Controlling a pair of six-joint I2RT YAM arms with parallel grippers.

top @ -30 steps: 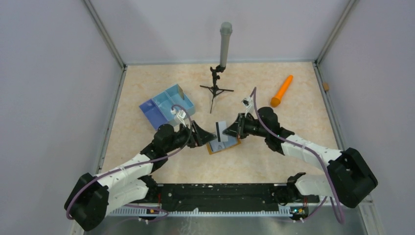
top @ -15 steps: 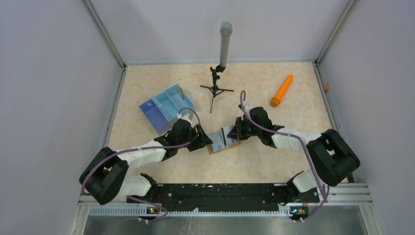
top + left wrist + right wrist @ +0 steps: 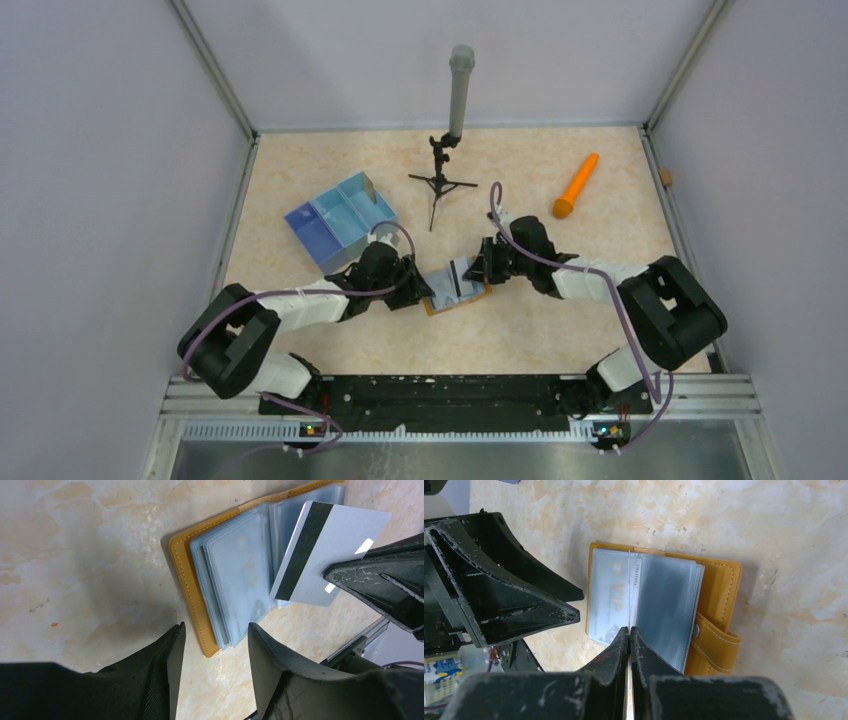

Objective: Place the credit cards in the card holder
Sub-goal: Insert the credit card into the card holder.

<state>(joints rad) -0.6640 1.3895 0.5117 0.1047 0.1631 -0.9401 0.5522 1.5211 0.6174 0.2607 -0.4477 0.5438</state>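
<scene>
Card (image 3: 340,535) pinched in right tool (image 3: 630,629) above card holder (image 3: 721,580); left tool (image 3: 216,627) open at edge.

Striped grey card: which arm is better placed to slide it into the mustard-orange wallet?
Right. The right fingers are shut on the dark-striped grey card, edge-on over the open mustard-orange wallet; the left fingers stand open, empty.

The left arm (image 3: 300,305) and right arm (image 3: 590,282) share white links, bulky black joints, purple cables (image 3: 492,200) and scuffed black wedge-shaped fingers (image 3: 155,680).
</scene>
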